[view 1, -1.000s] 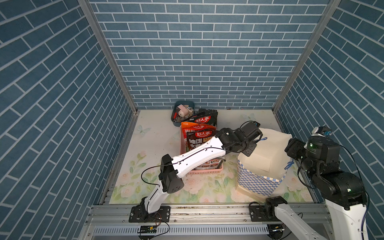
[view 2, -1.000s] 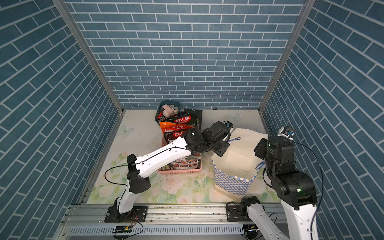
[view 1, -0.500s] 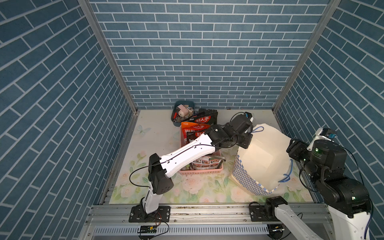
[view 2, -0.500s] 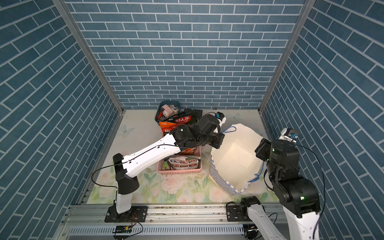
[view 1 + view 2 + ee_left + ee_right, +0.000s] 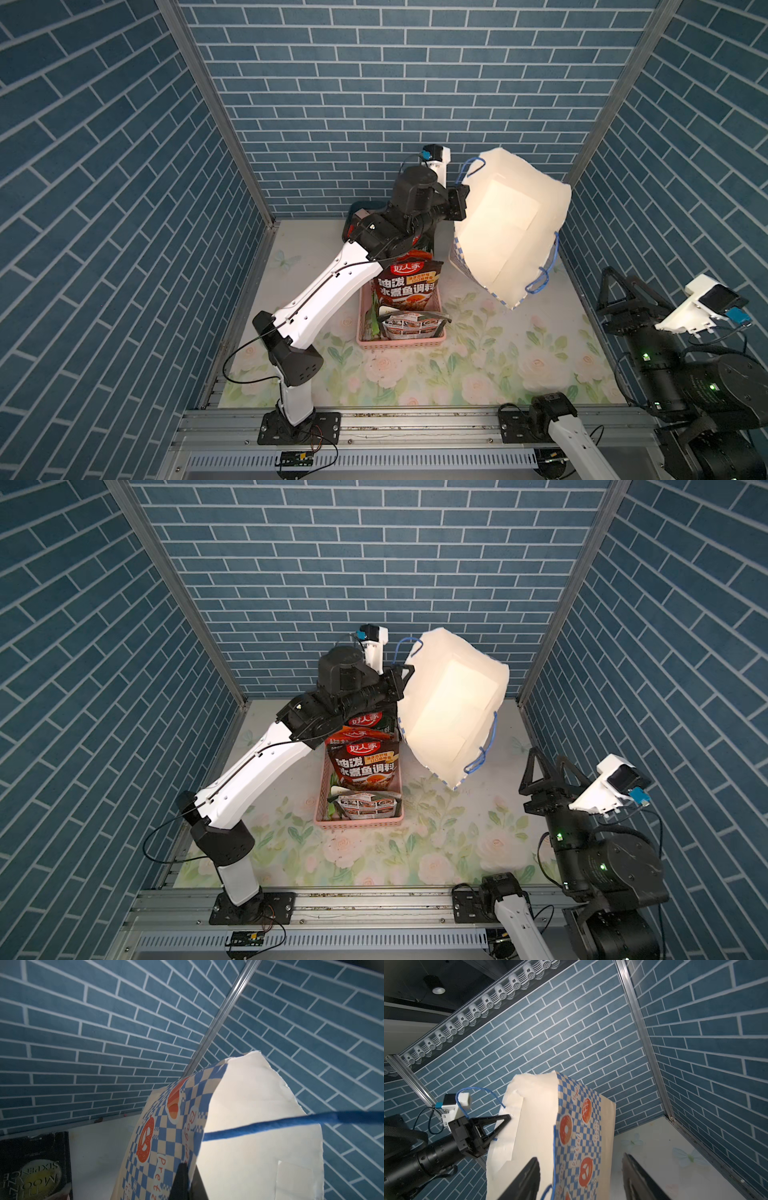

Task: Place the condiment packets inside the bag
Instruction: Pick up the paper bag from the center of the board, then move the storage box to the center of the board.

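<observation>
**Both top views.** Bag lifted and tipped, mouth turned toward the lens, plain white lining exposed; just beside the pink basket, on the robot's right of it and higher. Only a thin strip of checkered outside visible along the edge nearest the basket. Left gripper above the far end of the basket, closed tight on the bag's rim. Condiment packets inside the basket: a large black one leaning upright, a smaller one lying flat at the near end, orange-red ones behind, partly hidden under the left arm. Right gripper well apart from the basket, beyond the bag, touching nothing.

**Left wrist view only.** Pinch seen close: two dark fingertips pressed together on the rim, one blue cord handle crossing the white lining. Blue-and-white checks with orange pretzel prints on the outside wall. Dark cover lettered "MOON" and "SIXPENCE" at the frame's corner.

**Right wrist view only.** Right gripper with fingers spread wide and empty, the bag beyond them. Left gripper seen from the opposite side, nipping the rim between the two ends of a handle loop. Base of the bag hidden in the top views; no contact with the table visible here.
</observation>
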Tool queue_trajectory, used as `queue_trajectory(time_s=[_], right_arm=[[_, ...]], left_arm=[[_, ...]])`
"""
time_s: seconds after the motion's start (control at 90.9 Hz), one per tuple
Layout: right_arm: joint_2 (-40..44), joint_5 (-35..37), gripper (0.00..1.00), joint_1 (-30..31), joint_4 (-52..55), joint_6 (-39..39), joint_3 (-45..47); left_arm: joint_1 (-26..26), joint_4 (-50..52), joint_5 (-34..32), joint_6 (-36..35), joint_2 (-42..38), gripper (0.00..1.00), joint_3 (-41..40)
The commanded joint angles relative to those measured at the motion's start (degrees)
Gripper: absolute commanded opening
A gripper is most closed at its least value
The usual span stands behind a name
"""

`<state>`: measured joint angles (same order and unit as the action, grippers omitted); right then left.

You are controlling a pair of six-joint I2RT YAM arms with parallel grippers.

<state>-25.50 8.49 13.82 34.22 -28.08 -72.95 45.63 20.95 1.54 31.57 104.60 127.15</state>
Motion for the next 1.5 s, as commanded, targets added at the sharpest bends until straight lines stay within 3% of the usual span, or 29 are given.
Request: queue_trajectory(time_s=[0.0,0.165,0.396,0.594,0.748,0.924,1.287,1.364,1.485], right_arm=[[-2.40,-4.03,0.65,0.16,-1.00,0.66,1.14],[-8.37,-9.71,0.63,0.15,2.00,-0.06,2.51],[-25.16,-23.52,0.57,0.35,1.65,0.41,8.03],[-38.24,-22.83,0.58,7.81,-7.87,1.54,12.25],[-49.99,-22.45,0.60,14.40,-14.25,1.89,12.30],[-59.17,-24.83,0.60,16.26,-20.03,0.67,11.54],[-70.48,-25.07,0.54,21.11,-22.26,-1.60,11.13],[-72.01,-24.51,0.49,21.61,-22.59,-2.74,10.99],[-72.85,-21.78,0.29,21.53,-21.45,-4.42,10.86]], left_arm=[[-5.96,-4.95,-0.14,1.82,-1.65,0.00,4.52],[-15.49,-4.10,-1.53,2.11,-7.10,0.00,2.63],[-29.77,1.53,-4.80,-1.30,-18.56,0.00,-4.74],[-40.14,9.34,-10.80,-6.24,-27.16,0.00,-10.12],[-41.64,13.20,-17.04,-10.40,-31.89,0.00,-15.93],[-41.70,15.69,-22.56,-14.01,-35.88,0.00,-22.68],[-41.73,16.20,-24.49,-17.05,-39.62,0.00,-27.74],[-41.76,16.23,-24.33,-17.22,-39.66,0.00,-27.68],[-41.85,16.59,-24.07,-17.54,-39.57,0.00,-27.29]])
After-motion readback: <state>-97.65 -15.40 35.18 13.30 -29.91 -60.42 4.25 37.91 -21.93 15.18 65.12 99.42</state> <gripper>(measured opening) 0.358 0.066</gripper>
